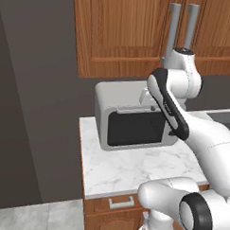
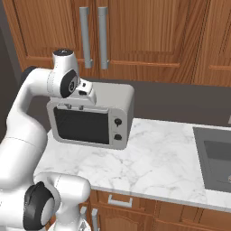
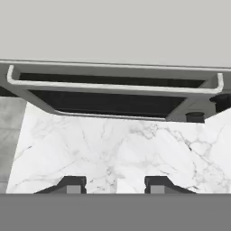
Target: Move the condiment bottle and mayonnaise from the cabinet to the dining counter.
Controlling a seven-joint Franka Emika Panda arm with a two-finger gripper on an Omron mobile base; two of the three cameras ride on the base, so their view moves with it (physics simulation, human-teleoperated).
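The cabinet point(image 1: 120, 36) point(image 2: 149, 36) hangs on the wall above the worktop. Its panelled doors are closed, with two grey bar handles point(image 1: 180, 25) point(image 2: 94, 36) side by side. The condiment bottle and the mayonnaise are hidden, and the dining counter is out of view. My gripper point(image 3: 115, 185) points down in front of a grey microwave point(image 3: 113, 85). Its two fingertips stand apart over bare marble with nothing between them. The wrist point(image 2: 85, 94) hovers at the microwave's upper front edge, well below the cabinet handles.
The microwave point(image 1: 135, 125) point(image 2: 90, 122) stands at the back of a narrow marble worktop point(image 1: 128, 169) point(image 2: 158, 158) with drawers point(image 1: 121, 201) below. A sink point(image 2: 216, 158) is sunk into the worktop at the right. A dark wall lies to the left.
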